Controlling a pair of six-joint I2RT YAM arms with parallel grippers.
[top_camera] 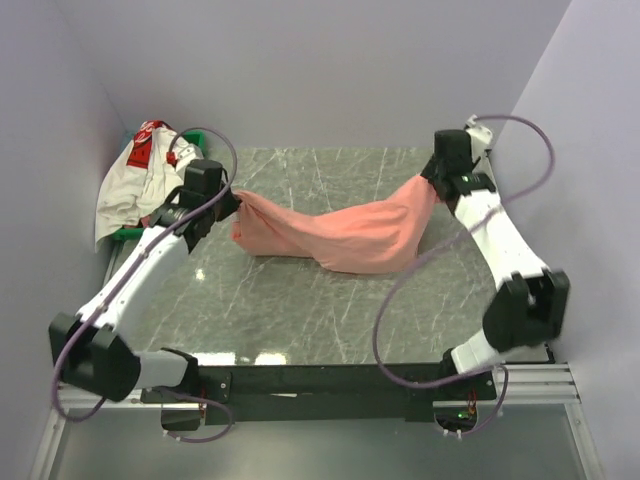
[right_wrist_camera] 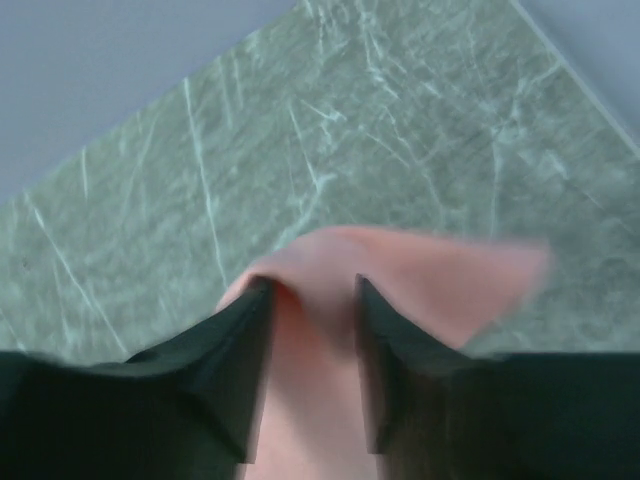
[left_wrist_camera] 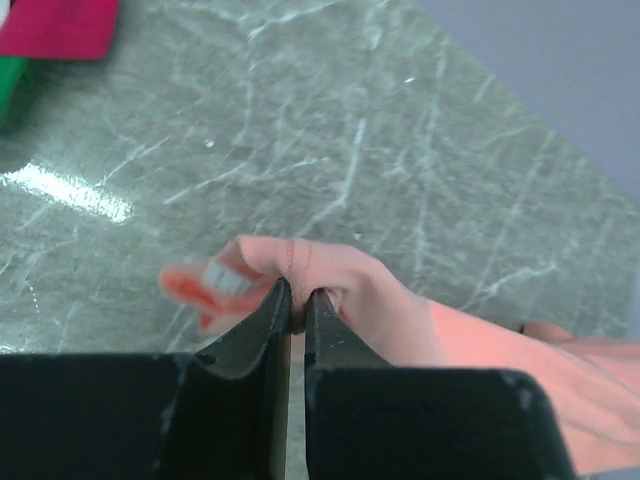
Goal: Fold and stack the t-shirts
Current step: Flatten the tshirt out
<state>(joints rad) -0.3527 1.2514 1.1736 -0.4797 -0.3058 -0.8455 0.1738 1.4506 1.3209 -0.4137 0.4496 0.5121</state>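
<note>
Salmon-pink t-shirt [top_camera: 350, 235] clamped in left claw [left_wrist_camera: 297, 298], right claw [right_wrist_camera: 312, 290] opening; print [top_camera: 150, 140] on white t-shirt [top_camera: 125, 190] unreadable

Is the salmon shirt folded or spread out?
Neither: bunched. The shirt hangs between the left gripper and right gripper, both ends lifted, middle sagging toward the table.

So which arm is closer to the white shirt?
Left. The left gripper sits just beside the white shirt; the right gripper is far across the table. Only the left pinches the salmon-pink shirt.

Salmon-pink t-shirt [top_camera: 350, 240], white-veined grey-green table [top_camera: 300, 310]
</note>
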